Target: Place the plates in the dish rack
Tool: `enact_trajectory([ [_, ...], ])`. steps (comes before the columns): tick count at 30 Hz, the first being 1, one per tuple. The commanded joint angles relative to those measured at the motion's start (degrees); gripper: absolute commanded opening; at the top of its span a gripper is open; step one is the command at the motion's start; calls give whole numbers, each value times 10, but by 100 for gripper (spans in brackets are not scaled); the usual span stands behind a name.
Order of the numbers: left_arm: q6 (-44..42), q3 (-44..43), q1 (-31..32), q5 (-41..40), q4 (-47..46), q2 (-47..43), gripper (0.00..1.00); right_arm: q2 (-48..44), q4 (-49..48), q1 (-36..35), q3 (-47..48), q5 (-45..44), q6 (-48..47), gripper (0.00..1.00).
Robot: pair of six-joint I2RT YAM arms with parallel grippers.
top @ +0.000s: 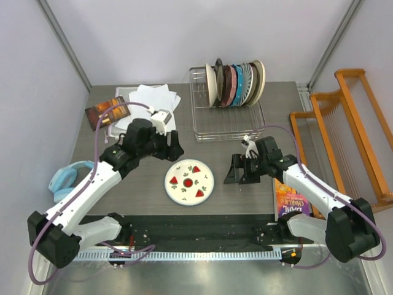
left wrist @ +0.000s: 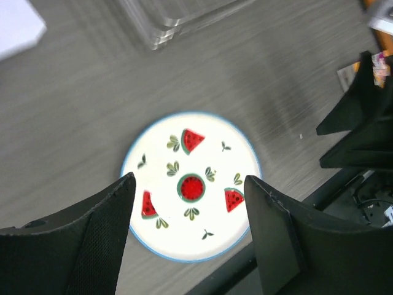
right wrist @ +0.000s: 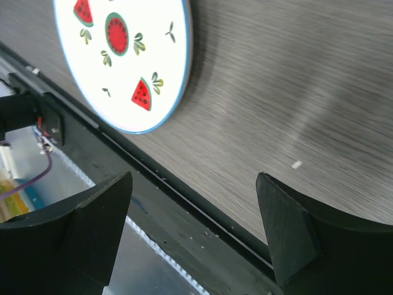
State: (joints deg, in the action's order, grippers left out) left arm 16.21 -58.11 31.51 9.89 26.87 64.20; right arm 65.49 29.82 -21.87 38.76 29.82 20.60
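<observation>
Left gripper (left wrist: 189, 182) spread, white red-fruit plate (left wrist: 191, 153) flat on the surface just below and ahead of it, untouched. Right gripper (right wrist: 193, 179) spread too, same plate near its left side. Dish rack (top: 227, 123) is beyond both.

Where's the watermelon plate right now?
Top view: the watermelon plate lies flat on the table, between the left gripper and right gripper, nearer than the dish rack.

We are seeing two arms in white shells with black joints: the left arm (top: 86, 190) in the lower left of the top view, the right arm (top: 310, 186) in the lower right. A purple cable (top: 29, 258) is looping along each. The left hand (top: 176, 149) and right hand (top: 239, 175) are showing matte black, wedge-shaped fingers (left wrist: 92, 246).
</observation>
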Motion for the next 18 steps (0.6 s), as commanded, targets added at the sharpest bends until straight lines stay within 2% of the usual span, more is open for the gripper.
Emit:
enact_trajectory([
  [1, 126, 72, -38, -20, 1, 40, 71, 0, -214, -22, -51, 61, 86, 88],
  [3, 147, 94, -66, 18, -25, 54, 68, 18, -264, -26, -71, 64, 137, 88],
  [7, 173, 115, -137, 64, -66, 88, 66, 57, -353, -34, -106, 52, 172, 88],
  [11, 194, 142, -147, 99, -126, 124, 62, 106, -404, -39, -118, 34, 196, 88],
  [18, 261, 197, -148, 170, -145, 181, 50, 213, -476, -41, -116, 32, 257, 88],
])
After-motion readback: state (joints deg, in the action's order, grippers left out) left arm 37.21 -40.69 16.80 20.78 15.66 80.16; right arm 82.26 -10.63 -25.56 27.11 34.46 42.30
